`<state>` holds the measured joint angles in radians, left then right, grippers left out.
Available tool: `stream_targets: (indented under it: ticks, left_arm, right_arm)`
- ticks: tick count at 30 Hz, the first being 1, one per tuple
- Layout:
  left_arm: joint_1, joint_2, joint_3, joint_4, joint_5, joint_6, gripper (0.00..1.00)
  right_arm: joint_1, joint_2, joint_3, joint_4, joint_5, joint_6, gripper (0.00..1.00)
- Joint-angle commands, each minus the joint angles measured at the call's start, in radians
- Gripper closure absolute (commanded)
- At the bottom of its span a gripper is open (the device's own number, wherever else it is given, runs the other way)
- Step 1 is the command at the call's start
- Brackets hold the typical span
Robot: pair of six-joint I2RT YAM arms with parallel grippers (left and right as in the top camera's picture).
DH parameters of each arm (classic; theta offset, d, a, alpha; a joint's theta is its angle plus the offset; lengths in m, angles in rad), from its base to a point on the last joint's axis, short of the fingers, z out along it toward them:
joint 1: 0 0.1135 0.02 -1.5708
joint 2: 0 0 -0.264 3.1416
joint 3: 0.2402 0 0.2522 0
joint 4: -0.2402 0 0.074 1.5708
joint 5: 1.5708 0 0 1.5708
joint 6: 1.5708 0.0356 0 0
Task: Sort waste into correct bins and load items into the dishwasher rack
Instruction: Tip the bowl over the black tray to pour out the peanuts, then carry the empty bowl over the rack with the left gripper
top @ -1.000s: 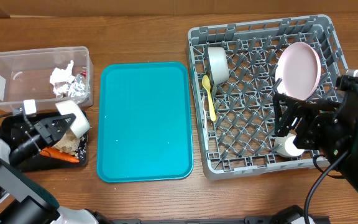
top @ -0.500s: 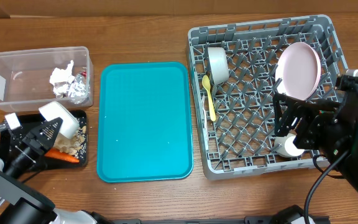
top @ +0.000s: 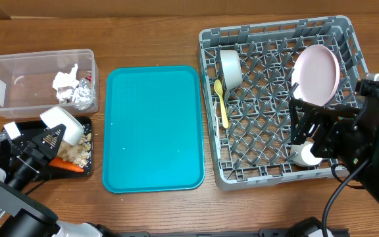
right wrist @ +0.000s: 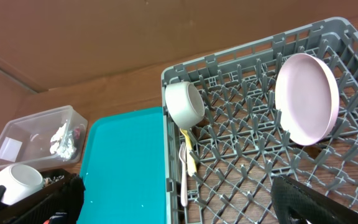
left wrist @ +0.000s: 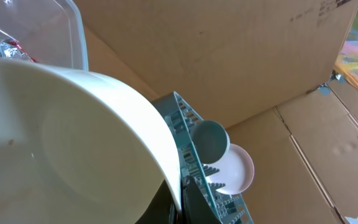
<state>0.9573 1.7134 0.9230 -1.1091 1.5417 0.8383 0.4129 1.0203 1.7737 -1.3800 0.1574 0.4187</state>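
Note:
My left gripper (top: 51,136) is shut on the rim of a small white bowl (top: 64,123), held tilted over the black tray (top: 18,126). The bowl (left wrist: 61,143) fills the lower left of the left wrist view, its edge pinched between the fingers. Food bits (top: 79,155) and a carrot (top: 68,165) lie in that tray. A napkin (top: 64,81) and a foil wrapper (top: 82,96) sit in the clear tub (top: 18,76). The grey rack (top: 268,141) holds another bowl (top: 230,68), a pink plate (top: 316,74), a yellow spoon (top: 222,103) and a fork (right wrist: 183,176). Above the rack's front right, my right gripper (top: 306,131) is open and holds nothing.
A large teal tray (top: 153,128) lies between the bins and the rack. Brown cardboard walls (left wrist: 229,56) stand behind the table. Bare wooden tabletop (top: 163,210) runs along the front edge.
My left gripper has carried the bowl a little to the left over the black tray. The right arm has stayed still.

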Motion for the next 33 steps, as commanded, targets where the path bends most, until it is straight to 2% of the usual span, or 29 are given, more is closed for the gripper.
stream_targets:
  ticks: [1,3,7,13,17,21,26,29,33]
  left_arm:
    - [0.007,0.007,-0.006,-0.05,0.021,0.047,0.96]
    - [0.007,0.007,-0.006,-0.038,0.001,0.093,0.96]
    - [-0.007,0.007,-0.002,-0.062,-0.003,0.063,0.96]
    - [-0.014,-0.029,0.087,-0.264,-0.113,0.228,0.96]
    - [-0.034,-0.09,0.167,-0.321,-0.136,0.221,0.96]
    - [-0.082,-0.152,0.291,-0.324,-0.233,0.016,0.96]
    - [-0.192,-0.206,0.453,-0.259,-0.417,-0.34,0.96]
    - [-0.307,-0.239,0.515,-0.177,-0.621,-0.572,0.96]
    - [-0.532,-0.278,0.533,-0.082,-0.837,-0.758,0.96]
  right_arm:
    - [-0.001,-0.002,0.008,0.005,0.007,0.001,0.0]
    - [-0.001,-0.002,0.008,0.005,0.007,0.001,0.0]
    - [-0.001,-0.002,0.008,0.005,0.007,0.001,0.0]
    - [-0.001,-0.002,0.008,0.005,0.007,0.001,0.0]
    - [-0.001,-0.002,0.008,0.005,0.007,0.001,0.0]
    - [-0.001,-0.002,0.008,0.005,0.007,0.001,0.0]
    - [-0.001,-0.002,0.008,0.005,0.007,0.001,0.0]
    - [-0.001,-0.002,0.008,0.005,0.007,0.001,0.0]
    - [-0.001,-0.002,0.008,0.005,0.007,0.001,0.0]
